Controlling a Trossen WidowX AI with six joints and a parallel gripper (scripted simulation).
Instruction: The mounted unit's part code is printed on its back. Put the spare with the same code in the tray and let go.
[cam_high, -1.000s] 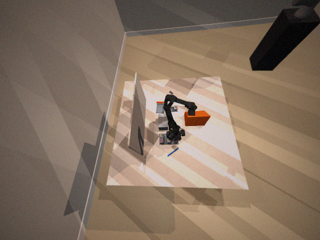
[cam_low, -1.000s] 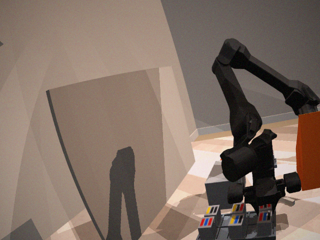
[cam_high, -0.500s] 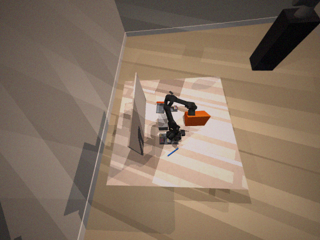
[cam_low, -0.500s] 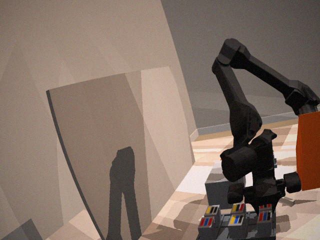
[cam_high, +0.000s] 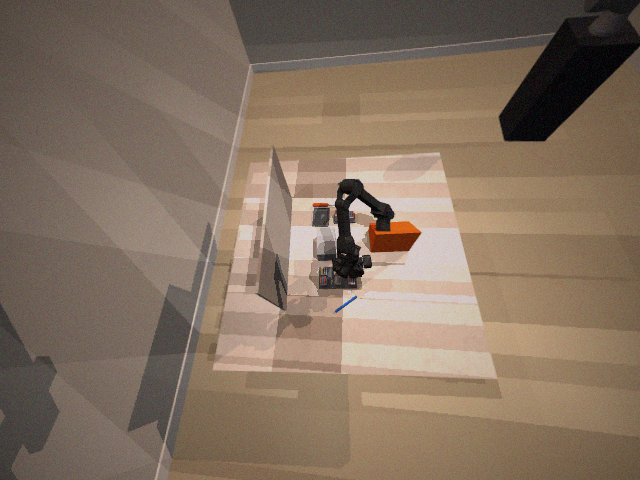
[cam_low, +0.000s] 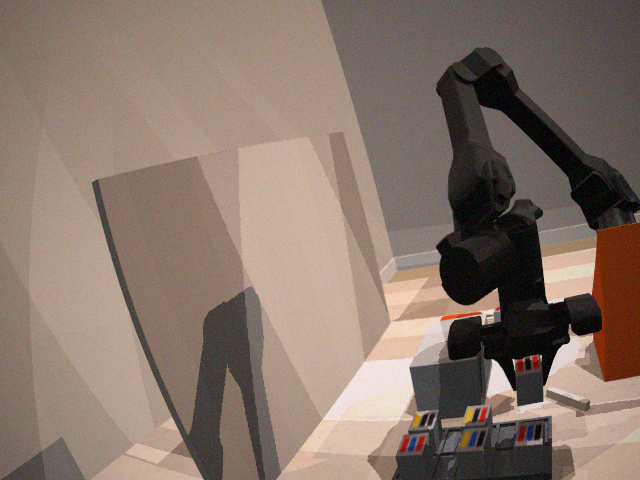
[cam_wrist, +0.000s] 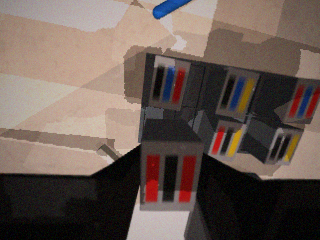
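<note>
My gripper (cam_low: 530, 376) (cam_wrist: 165, 150) is shut on a grey block with red, black and red stripes (cam_low: 528, 393) (cam_wrist: 170, 197), held upright above the spares rack (cam_low: 503, 454) (cam_wrist: 198, 82). In the rack stand several striped spares, among them a red-blue-black one (cam_low: 529, 432) (cam_wrist: 169, 85), a yellow-blue-black one (cam_low: 473, 439) (cam_wrist: 237, 93) and a red-blue-red one (cam_low: 413, 443) (cam_wrist: 303, 101). A dark open tray (cam_high: 321, 217) lies beyond the grey box. I cannot make out the mounted unit's back or its code.
A grey box (cam_high: 325, 246) (cam_low: 447, 387) stands between rack and tray. A tall panel (cam_high: 276, 227) (cam_low: 206, 248) stands to the left. An orange-handled tool (cam_high: 320, 205) lies behind the tray, a blue stick (cam_high: 345, 304) (cam_wrist: 171, 8) before the rack. A small bar (cam_low: 567, 398) lies right.
</note>
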